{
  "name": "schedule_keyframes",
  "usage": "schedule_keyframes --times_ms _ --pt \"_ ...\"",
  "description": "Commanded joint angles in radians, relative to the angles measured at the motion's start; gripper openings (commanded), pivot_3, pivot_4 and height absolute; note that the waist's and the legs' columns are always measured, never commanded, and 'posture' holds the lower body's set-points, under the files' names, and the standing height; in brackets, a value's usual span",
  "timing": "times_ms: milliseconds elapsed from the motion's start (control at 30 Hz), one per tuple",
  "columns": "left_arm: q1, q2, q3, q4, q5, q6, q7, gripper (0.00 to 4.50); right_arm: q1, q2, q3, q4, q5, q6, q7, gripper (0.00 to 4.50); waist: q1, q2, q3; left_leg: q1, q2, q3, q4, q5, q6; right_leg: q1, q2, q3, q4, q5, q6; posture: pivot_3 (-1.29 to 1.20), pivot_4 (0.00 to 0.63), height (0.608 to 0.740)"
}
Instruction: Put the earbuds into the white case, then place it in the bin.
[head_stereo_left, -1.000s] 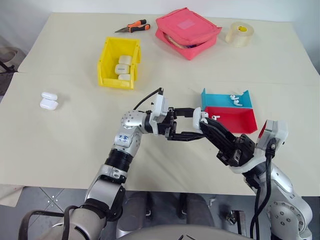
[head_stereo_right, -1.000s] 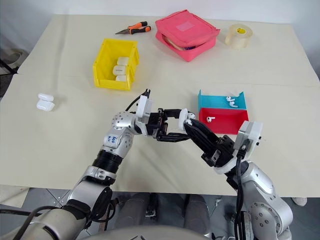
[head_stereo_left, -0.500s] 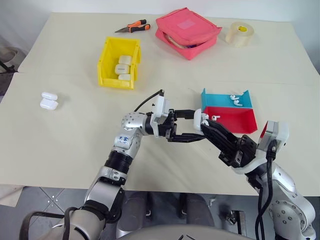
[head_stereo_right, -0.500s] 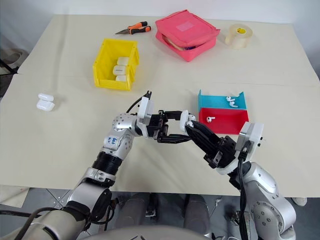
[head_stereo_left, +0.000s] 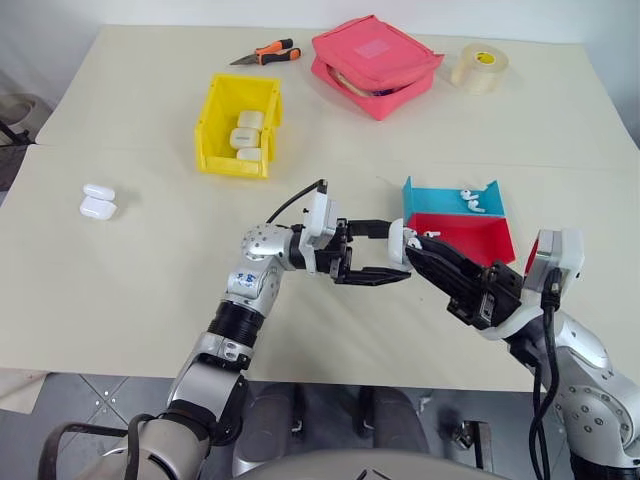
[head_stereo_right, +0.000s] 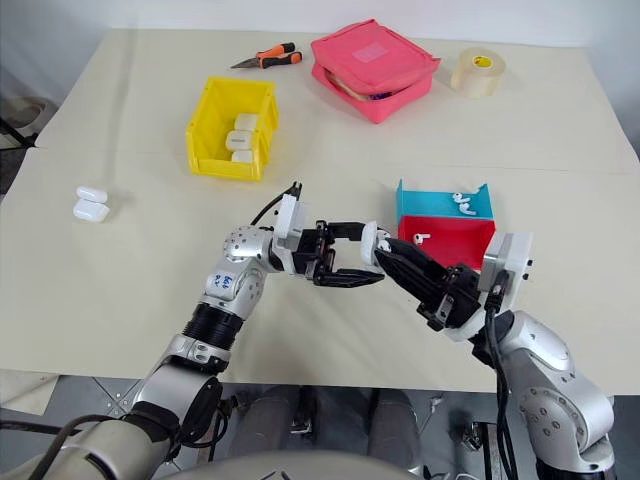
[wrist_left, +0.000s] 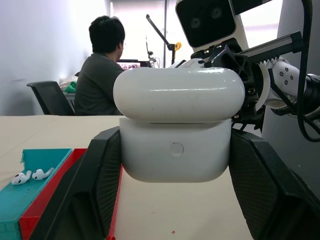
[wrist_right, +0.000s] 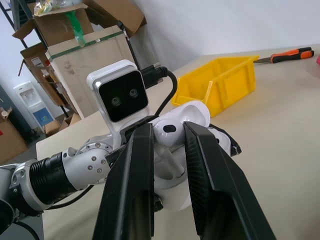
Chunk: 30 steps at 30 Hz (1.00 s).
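A pink pouch (head_stereo_left: 376, 64) lies at twelve o'clock, orange-handled pliers (head_stereo_left: 267, 54) at eleven, a tape roll (head_stereo_left: 479, 68) at one.

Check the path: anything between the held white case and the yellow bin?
Nothing visible blocks it. The left pincer holds the white case above the table, with the right pincer at its lid. The table stretch to the yellow bin looks bare. The bin already holds three cases.

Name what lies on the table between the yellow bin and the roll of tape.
A pink zipped pouch lies between the yellow bin and the roll of tape, seen in the left eye view.
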Motion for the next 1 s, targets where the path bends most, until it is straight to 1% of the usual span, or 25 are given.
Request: schedule_keyframes --times_ms 33,267,467,867,1000 --pt "-0.012 0.001 0.058 -0.076 -0.061 -0.045 -0.004 2.79 0.052 -0.014 -0.040 0.044 -0.034 0.021 -0.035 0.50 0.000 0.000 0.000 0.000 0.000 0.000 0.000 0.000 0.000 0.000 0.000 0.000 0.000 0.000 0.000 0.00 0.150 0.740" --pt "-0.010 -0.010 0.054 -0.077 -0.060 -0.054 0.003 2.79 0.037 0.016 0.017 0.009 -0.029 0.033 -0.071 0.50 0.000 0.000 0.000 0.000 0.000 0.000 0.000 0.000 0.000 0.000 0.000 0.000 0.000 0.000 0.000 0.00 0.150 0.740" --pt "-0.002 -0.016 0.044 -0.088 -0.065 -0.051 -0.007 2.79 0.025 0.056 0.072 0.024 -0.070 0.014 -0.099 0.50 0.000 0.000 0.000 0.000 0.000 0.000 0.000 0.000 0.000 0.000 0.000 0.000 0.000 0.000 0.000 0.00 0.150 0.740" --pt "-0.019 -0.033 0.055 -0.068 -0.056 -0.063 0.003 2.79 0.040 0.085 0.105 0.037 -0.092 0.011 -0.115 0.50 0.000 0.000 0.000 0.000 0.000 0.000 0.000 0.000 0.000 0.000 0.000 0.000 0.000 0.000 0.000 0.00 0.150 0.740" --pt "-0.033 -0.038 0.063 -0.042 -0.049 -0.082 0.015 2.79 0.030 0.112 0.122 0.024 -0.079 0.015 -0.144 0.50 0.000 0.000 0.000 0.000 0.000 0.000 0.000 0.000 0.000 0.000 0.000 0.000 0.000 0.000 0.000 0.00 0.150 0.740"
